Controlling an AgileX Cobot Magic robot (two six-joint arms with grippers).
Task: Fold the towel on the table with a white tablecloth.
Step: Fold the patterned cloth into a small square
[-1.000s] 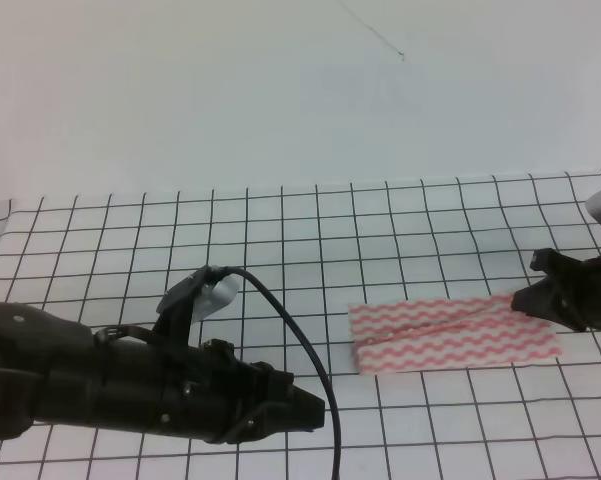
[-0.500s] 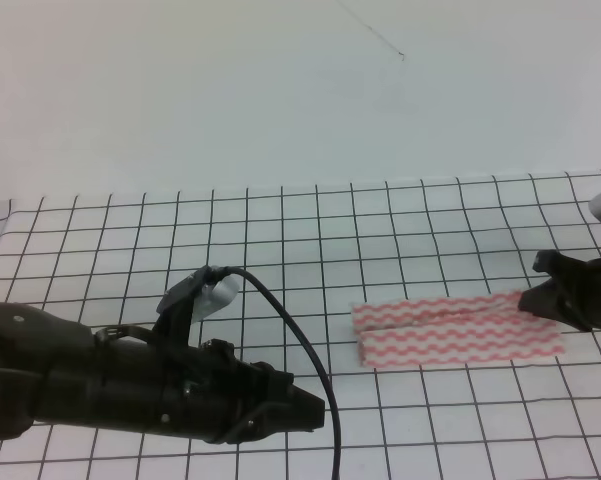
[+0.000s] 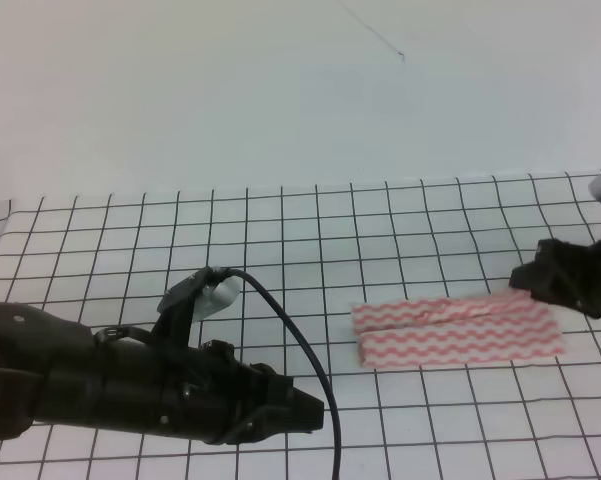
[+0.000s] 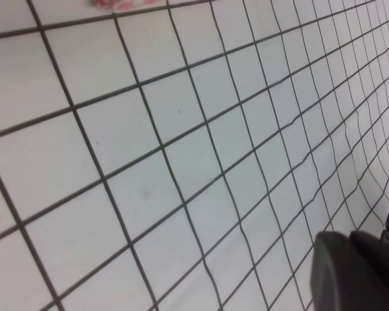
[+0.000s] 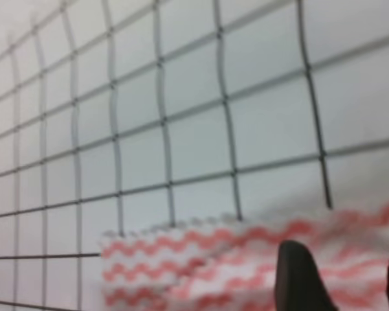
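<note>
— Towel (image 3: pixel 457 331)? Folded into a long narrow strip, flat on the white tablecloth (image 3: pixel 280 230) over the counter (image 3: pixel 100 240), at about 4 o'clock from the middle of the high view. Long folded edge running along the strip, upper layer set slightly back from the lower one at its left end.

— And the right gripper (image 3: pixel 525 277)? At the strip's far right end, around 3 o'clock, just above the cloth and close to its top corner. Contact with the towel: cannot tell. In the right wrist view, one dark fingertip (image 5: pixel 298 278) over the blurred pink stripes, a second at the frame edge, a clear gap between them, nothing pinched.

— Left gripper (image 3: pixel 315 408)? Low at 7 o'clock in the high view, well apart from the towel, tips drawn close together, holding nothing. Black cable (image 3: pixel 300 350) looping over its body.

— Left wrist view? Mostly bare grid, a sliver of pink at the top edge.
</note>
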